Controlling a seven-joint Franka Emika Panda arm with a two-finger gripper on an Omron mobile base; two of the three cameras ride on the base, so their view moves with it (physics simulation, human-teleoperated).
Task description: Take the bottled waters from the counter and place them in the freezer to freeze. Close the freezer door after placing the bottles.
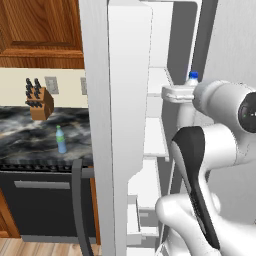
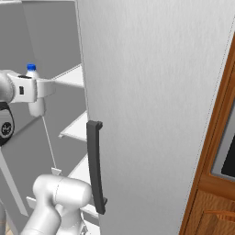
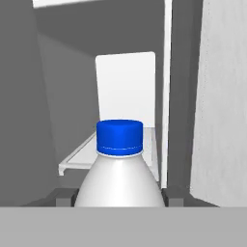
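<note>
The gripper clamps the white bottle upright by its body, in front of the open freezer and its white shelves, ready for standing, while the green-capped bottle waits on the counter.

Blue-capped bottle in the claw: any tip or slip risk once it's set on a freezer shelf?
The white bottle is tall and slim, so probably tips if released tilted. Its smooth rounded body likely slides in the claw and would roll if it fell. Looks rigid.
</note>
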